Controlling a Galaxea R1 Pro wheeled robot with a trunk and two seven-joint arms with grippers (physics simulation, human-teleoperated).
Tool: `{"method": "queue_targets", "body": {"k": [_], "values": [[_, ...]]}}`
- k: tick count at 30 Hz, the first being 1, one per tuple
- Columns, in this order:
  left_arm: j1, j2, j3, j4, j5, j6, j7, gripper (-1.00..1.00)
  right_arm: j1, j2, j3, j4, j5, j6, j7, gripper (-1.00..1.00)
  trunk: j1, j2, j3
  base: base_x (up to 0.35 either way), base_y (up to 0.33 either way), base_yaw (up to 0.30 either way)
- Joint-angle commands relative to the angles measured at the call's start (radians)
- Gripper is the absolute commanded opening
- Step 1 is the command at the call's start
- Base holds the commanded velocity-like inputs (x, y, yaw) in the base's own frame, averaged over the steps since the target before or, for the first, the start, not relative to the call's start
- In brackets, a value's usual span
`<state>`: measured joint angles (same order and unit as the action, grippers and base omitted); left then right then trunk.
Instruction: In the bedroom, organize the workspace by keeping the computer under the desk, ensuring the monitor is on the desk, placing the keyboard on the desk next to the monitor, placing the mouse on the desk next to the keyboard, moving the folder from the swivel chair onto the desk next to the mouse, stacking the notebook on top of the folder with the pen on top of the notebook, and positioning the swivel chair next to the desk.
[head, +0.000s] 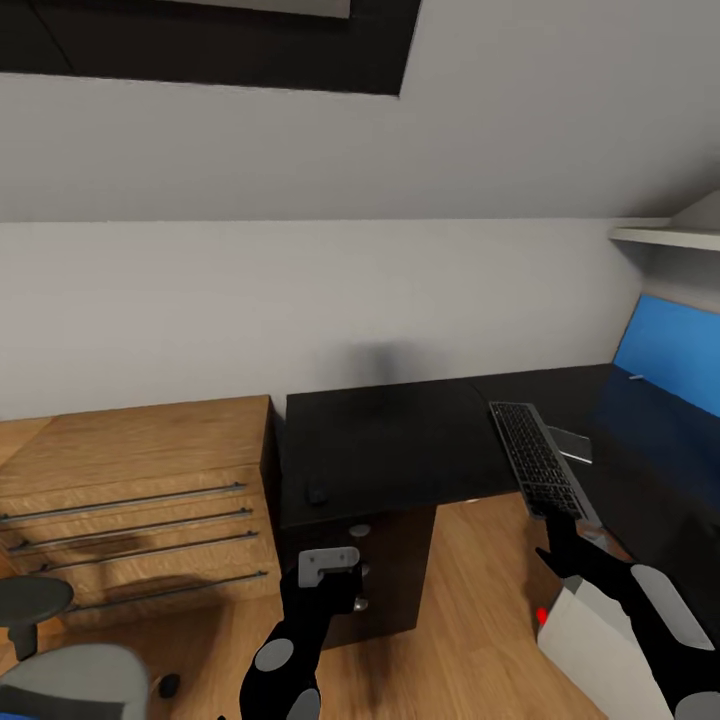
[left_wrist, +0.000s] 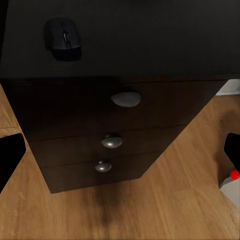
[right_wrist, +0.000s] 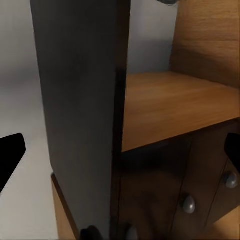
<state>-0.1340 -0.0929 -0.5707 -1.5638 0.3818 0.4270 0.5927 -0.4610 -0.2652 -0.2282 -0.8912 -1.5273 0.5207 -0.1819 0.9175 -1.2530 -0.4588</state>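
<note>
The black-topped desk (head: 400, 440) stands against the wall, its drawer unit (left_wrist: 150, 105) showing three round silver knobs. The small black mouse (head: 316, 491) (left_wrist: 63, 39) lies near the desk's front left corner. My left gripper (head: 325, 585) (left_wrist: 120, 150) hangs open in front of the drawers, below the mouse. The long dark-grey keyboard (head: 537, 458) lies on the desk's right part, its near end past the edge. My right gripper (head: 557, 532) (right_wrist: 120, 150) is open at that end, with nothing between the spread fingers. The grey swivel chair (head: 70, 682) is at bottom left.
A light-wood chest (head: 130, 490) with long bar handles stands left of the desk. A white box with a red light (head: 590, 645) sits on the wood floor by my right arm. A blue panel (head: 670, 350) and a white shelf (head: 665, 237) are at the right.
</note>
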Motion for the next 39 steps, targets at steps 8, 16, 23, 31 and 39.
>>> {"method": "queue_targets", "body": {"k": [8,16,23,31,39], "values": [[-0.001,0.001,-0.001,-0.009,0.008,0.007,0.01,1.0,-0.001,0.044,0.012,0.023,0.017,-0.047,-0.008,1.0,0.031,-0.057,-0.026,0.0,0.0,0.0],[-0.001,0.0,-0.002,-0.016,0.065,0.099,0.012,1.0,-0.001,0.065,0.006,0.021,0.037,-0.092,0.034,1.0,0.061,-0.113,-0.051,0.0,0.0,0.0],[-0.001,0.001,0.005,-0.019,0.093,0.129,0.012,1.0,-0.001,0.07,0.007,0.026,0.036,-0.201,0.106,1.0,0.088,-0.162,-0.073,0.0,0.0,0.0],[-0.001,0.002,0.007,-0.019,0.095,0.131,0.012,1.0,-0.001,0.07,0.005,0.026,0.034,-0.208,0.109,1.0,0.119,-0.218,-0.098,0.0,0.0,0.0],[-0.001,0.002,0.008,-0.019,0.095,0.13,0.012,1.0,-0.001,0.066,0.002,0.03,0.033,-0.211,0.108,1.0,0.15,-0.274,-0.123,0.0,0.0,0.0]]}}
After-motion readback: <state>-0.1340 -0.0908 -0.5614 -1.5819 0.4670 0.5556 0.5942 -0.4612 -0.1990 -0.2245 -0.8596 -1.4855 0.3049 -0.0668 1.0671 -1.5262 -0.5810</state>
